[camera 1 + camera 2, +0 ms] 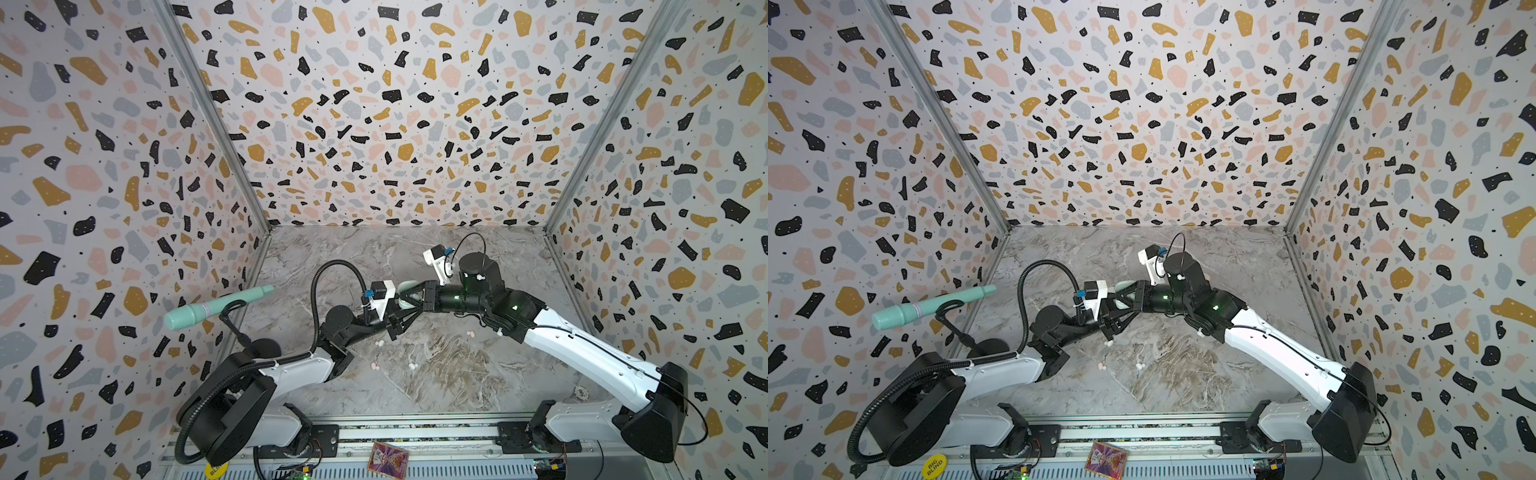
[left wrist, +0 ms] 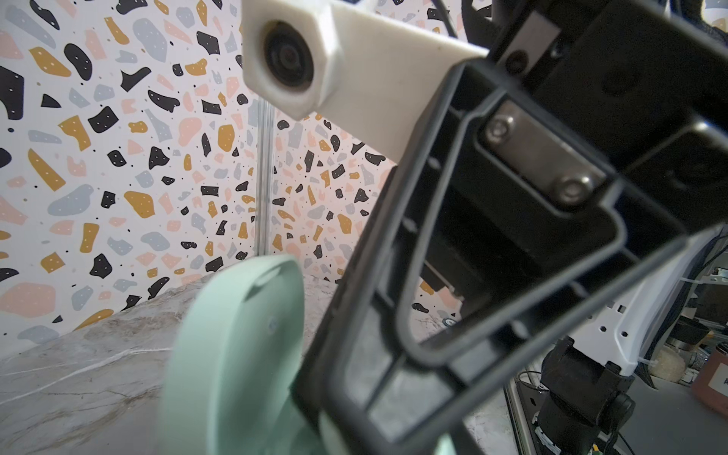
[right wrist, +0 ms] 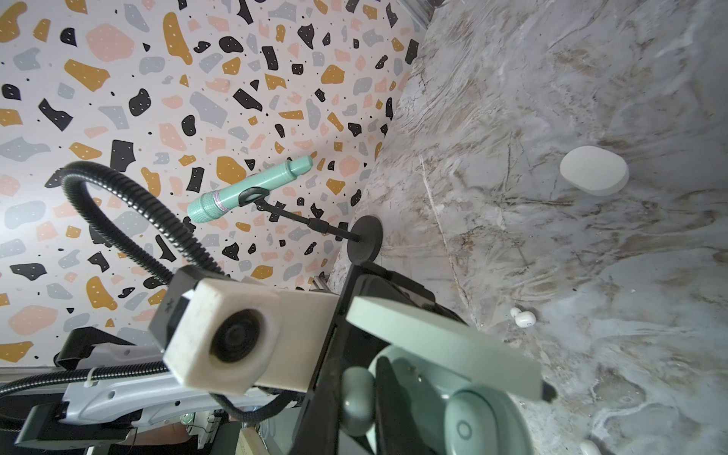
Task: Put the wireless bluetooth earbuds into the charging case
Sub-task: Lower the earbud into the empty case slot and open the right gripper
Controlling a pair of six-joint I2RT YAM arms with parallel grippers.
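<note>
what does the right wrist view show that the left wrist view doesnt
Only the right wrist view: the mint microphone, a closed white case, loose white earbuds on the table, and a mint earbud seated in the open mint case. Only the left wrist view: the right arm's camera, close up. Both: that mint case, the marble table and the speckled wall.

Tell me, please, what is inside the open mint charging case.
In the right wrist view, one mint earbud sits in the mint charging case; black jaws cover the rest inside.
</note>
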